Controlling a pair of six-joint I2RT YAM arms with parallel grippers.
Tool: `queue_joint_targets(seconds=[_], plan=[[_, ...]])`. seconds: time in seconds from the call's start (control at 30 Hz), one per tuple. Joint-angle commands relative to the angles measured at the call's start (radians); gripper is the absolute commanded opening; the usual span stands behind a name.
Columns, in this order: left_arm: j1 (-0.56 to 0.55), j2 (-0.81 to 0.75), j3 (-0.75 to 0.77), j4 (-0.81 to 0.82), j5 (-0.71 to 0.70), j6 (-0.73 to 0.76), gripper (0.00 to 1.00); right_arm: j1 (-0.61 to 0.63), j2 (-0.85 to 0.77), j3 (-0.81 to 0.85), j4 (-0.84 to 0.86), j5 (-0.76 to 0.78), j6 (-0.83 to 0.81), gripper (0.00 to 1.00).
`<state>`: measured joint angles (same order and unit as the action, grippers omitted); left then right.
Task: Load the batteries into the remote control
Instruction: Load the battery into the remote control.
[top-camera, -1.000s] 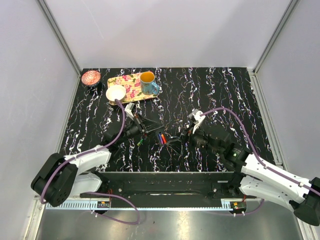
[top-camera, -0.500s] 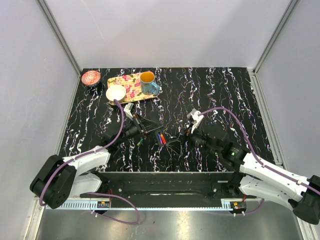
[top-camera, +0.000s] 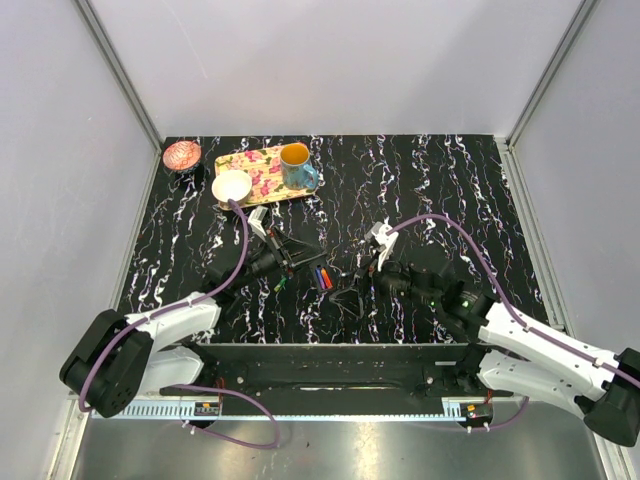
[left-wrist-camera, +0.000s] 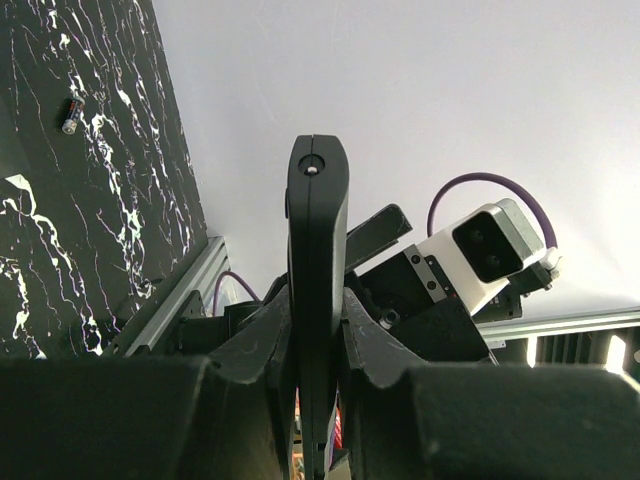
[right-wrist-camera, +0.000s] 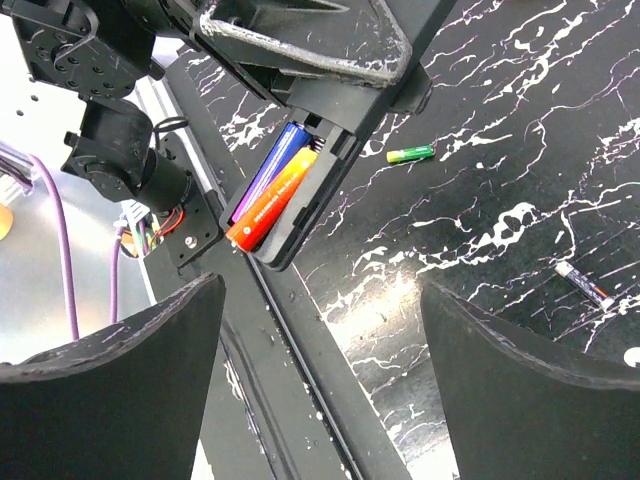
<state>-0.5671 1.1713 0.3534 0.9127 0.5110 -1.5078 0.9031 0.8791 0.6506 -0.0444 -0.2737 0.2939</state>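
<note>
My left gripper (top-camera: 290, 258) is shut on the black remote control (top-camera: 312, 266) and holds it edge-on between its fingers (left-wrist-camera: 262, 345). In the right wrist view the remote (right-wrist-camera: 320, 165) shows its open recess with two batteries in it, a blue-purple one (right-wrist-camera: 272, 165) and an orange one (right-wrist-camera: 273, 198). They also show in the top view (top-camera: 323, 276). My right gripper (right-wrist-camera: 320, 400) is open and empty, just right of the remote (top-camera: 352, 280). A green battery (right-wrist-camera: 411, 153) lies on the table near the remote, also seen from above (top-camera: 281, 284). Another battery (right-wrist-camera: 585, 283) lies further off, and it also shows in the left wrist view (left-wrist-camera: 71, 114).
A floral yellow tray (top-camera: 258, 160) stands at the back left with a blue mug (top-camera: 297, 167) on it and a white bowl (top-camera: 232, 186) at its corner. A small red bowl (top-camera: 182, 155) sits in the back left corner. Grey walls bound the black marbled table (top-camera: 450, 190).
My right arm has moved a little to the left, closer to the remote. The left gripper and the remote have hardly moved.
</note>
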Motion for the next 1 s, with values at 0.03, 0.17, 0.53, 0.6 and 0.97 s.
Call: queue_joint_targets(seconds=[0.03,0.17,0.53,0.6,0.97], plan=[[0.001,-0.016,0.032,0.043,-0.002,0.004,0.00,-0.001,-0.035,0.034,0.011,0.037,-0.016,0.87],[0.003,-0.025,0.022,0.035,0.000,0.008,0.00,-0.001,-0.025,0.032,0.034,0.042,-0.012,0.86],[-0.005,-0.033,0.012,0.029,-0.003,0.012,0.00,-0.001,0.006,0.043,0.090,0.034,0.002,0.86],[-0.007,-0.033,0.010,0.028,-0.003,0.014,0.00,-0.001,0.009,0.043,0.100,0.027,0.005,0.87],[-0.017,-0.033,0.010,0.028,-0.006,0.017,0.00,-0.001,0.008,0.038,0.107,0.057,0.011,0.86]])
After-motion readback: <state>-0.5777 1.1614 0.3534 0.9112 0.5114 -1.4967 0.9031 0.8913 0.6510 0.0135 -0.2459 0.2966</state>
